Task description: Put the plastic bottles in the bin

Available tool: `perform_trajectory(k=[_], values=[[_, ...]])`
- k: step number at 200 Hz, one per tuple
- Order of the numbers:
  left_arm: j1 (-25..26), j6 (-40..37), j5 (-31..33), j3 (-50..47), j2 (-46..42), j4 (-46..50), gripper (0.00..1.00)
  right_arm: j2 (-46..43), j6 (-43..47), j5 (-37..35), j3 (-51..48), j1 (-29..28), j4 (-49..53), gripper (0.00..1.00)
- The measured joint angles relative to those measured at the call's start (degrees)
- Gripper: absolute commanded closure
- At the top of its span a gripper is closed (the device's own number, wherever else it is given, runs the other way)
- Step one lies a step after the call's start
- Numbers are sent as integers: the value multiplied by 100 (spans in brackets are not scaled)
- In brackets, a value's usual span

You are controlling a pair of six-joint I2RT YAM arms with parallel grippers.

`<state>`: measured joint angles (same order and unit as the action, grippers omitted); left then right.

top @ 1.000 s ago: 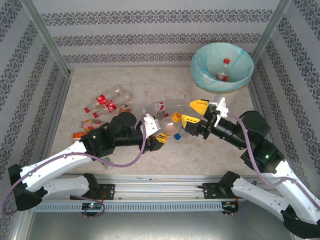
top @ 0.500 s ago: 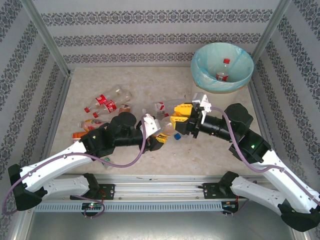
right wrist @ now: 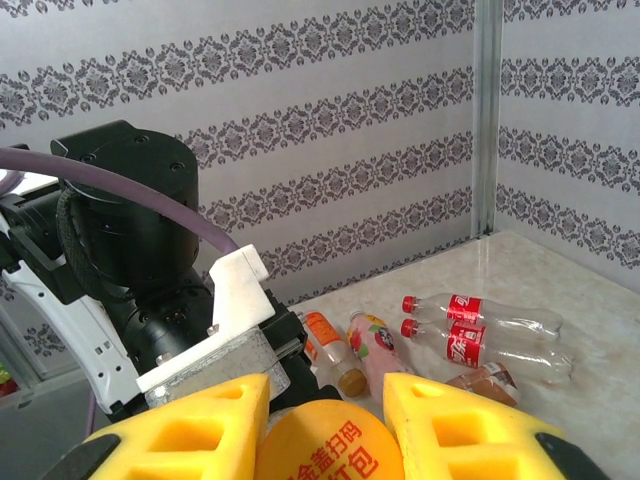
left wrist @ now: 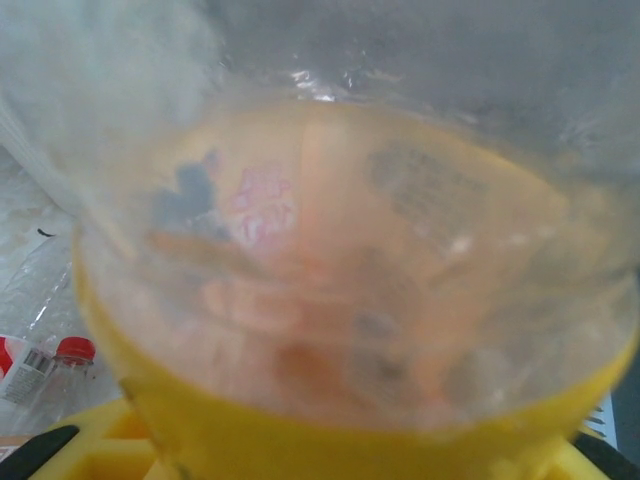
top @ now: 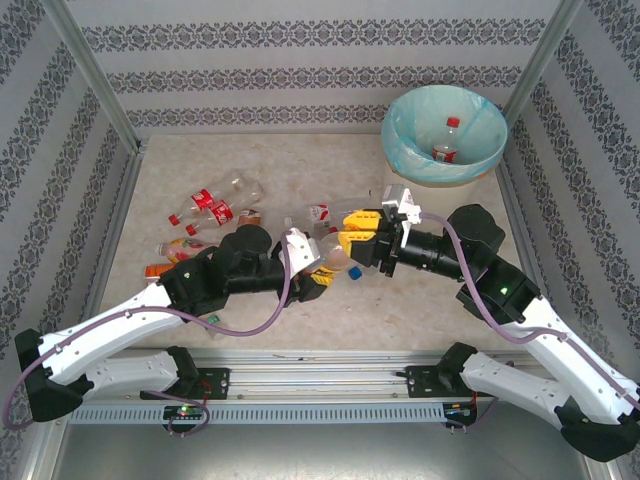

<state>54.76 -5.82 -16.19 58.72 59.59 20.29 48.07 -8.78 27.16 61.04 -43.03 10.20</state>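
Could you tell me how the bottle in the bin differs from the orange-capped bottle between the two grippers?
The red-labelled bottle stands cap-up inside the bin, untouched; the orange-capped bottle is held steeply tilted, cap end up, the left gripper on its body and the right gripper closed round its cap. The bin bottle's label is red; the held one's looks orange. Both are small clear plastic bottles.

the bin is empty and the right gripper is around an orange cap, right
Not quite: the bin is not empty; one red-capped bottle lies in it, as the top external view shows. The right gripper is indeed around the orange cap.
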Motion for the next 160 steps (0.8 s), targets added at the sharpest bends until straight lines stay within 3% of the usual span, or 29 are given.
perform_trajectory(k=[22, 40, 46, 56, 64, 82, 113, 160], values=[[0, -2, 101, -13, -76, -11, 100, 35, 11, 35, 52, 0, -26, 88], [4, -4, 168, -83, -157, -76, 100, 50, 24, 42, 74, -2, -39, 88], [4, -4, 188, -111, -186, -98, 100, 50, 24, 39, 74, -22, -39, 78], [13, -20, 201, -164, -225, -151, 100, 50, 48, 39, 74, -37, -39, 41], [31, -22, 223, -195, -251, -188, 100, 50, 44, 39, 74, -37, -33, 30], [37, -37, 295, -212, -343, -293, 100, 44, 57, -11, 72, -35, -28, 31], [37, -44, 341, -214, -437, -422, 100, 31, 72, -7, 72, -37, -57, 43], [37, -46, 280, -225, -409, -442, 100, 31, 46, 101, 72, -35, -72, 41]])
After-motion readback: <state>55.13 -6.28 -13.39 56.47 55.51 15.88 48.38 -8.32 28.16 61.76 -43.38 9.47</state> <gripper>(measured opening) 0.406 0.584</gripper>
